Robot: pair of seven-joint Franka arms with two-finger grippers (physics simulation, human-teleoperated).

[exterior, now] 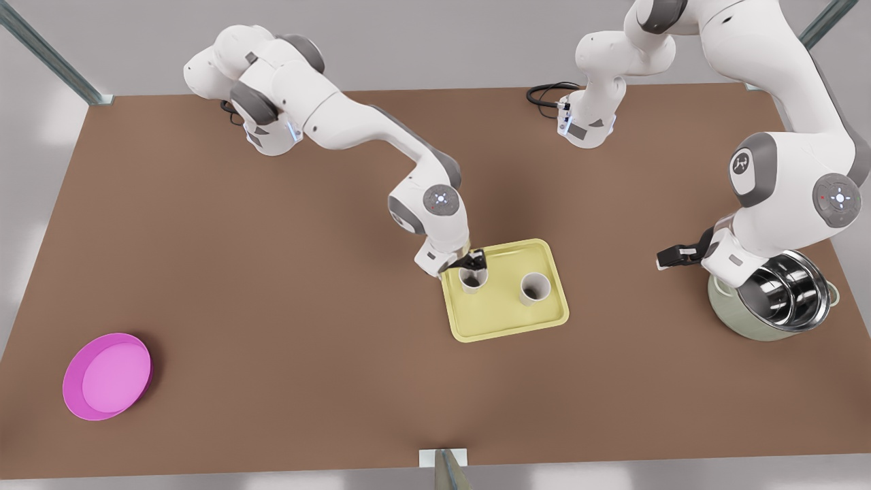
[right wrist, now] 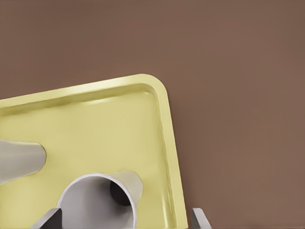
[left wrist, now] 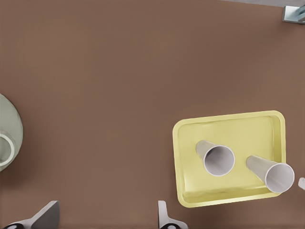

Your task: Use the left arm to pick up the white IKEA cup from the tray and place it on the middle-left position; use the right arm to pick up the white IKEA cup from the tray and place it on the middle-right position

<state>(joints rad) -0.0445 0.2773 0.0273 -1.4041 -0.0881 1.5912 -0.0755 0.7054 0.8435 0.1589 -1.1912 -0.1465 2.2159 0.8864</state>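
pot cut by frame edge; far cup likewise

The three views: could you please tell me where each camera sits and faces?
Front view: high off the arms, looking down on the table, both arms showing.
Left wrist view: on the arm by the pot, looking down at the tray; its open left hand shows.
Right wrist view: low over the tray, above one cup, straddled by the open right hand.
All share the tray.
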